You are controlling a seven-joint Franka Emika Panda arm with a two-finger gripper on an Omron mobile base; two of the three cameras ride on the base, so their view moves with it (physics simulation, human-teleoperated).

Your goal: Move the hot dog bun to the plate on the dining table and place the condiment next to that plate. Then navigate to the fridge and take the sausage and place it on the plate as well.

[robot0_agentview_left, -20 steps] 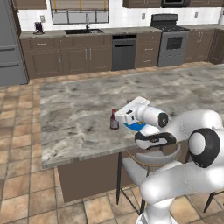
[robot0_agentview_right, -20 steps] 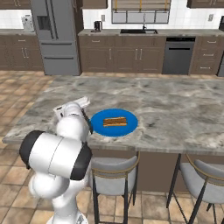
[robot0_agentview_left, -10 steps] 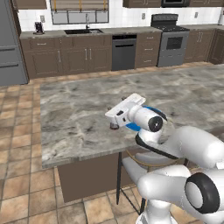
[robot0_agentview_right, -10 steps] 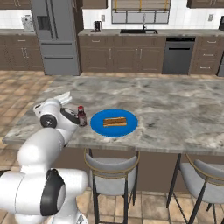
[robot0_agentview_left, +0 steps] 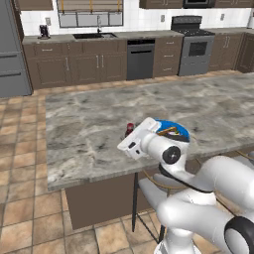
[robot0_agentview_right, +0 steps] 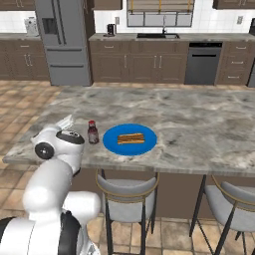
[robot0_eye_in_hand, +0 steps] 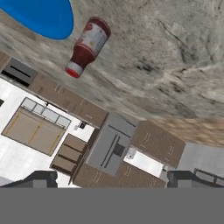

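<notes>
The hot dog bun (robot0_agentview_right: 130, 138) lies on the blue plate (robot0_agentview_right: 113, 144) on the dining table (robot0_agentview_right: 199, 114). The condiment (robot0_agentview_right: 92, 132) stands upright just left of the plate, apart from it. My gripper (robot0_agentview_right: 63, 120) hovers open and holds nothing, left of the bottle near the table's front edge. From the left base, the gripper (robot0_agentview_left: 130, 142) is in front of the condiment (robot0_agentview_left: 130, 129) and the plate (robot0_agentview_left: 177, 129). The rolled hand view shows the condiment (robot0_eye_in_hand: 87, 46), the plate (robot0_eye_in_hand: 41, 17), the marble top (robot0_eye_in_hand: 175, 43) and the fridge (robot0_eye_in_hand: 109, 146). The sausage is out of view.
The fridge (robot0_agentview_right: 63, 40) stands shut at the back left, past open tiled floor. Two stools (robot0_agentview_right: 127, 191) sit under the table's near edge. Wall counters with a sink (robot0_agentview_right: 157, 36), a dishwasher (robot0_agentview_right: 201, 62) and a range (robot0_agentview_left: 196, 49) line the back.
The arm has swung left, away from the plate and bottle, and the hand has turned outward toward the table's back left. Bun, plate and bottle have not moved.
</notes>
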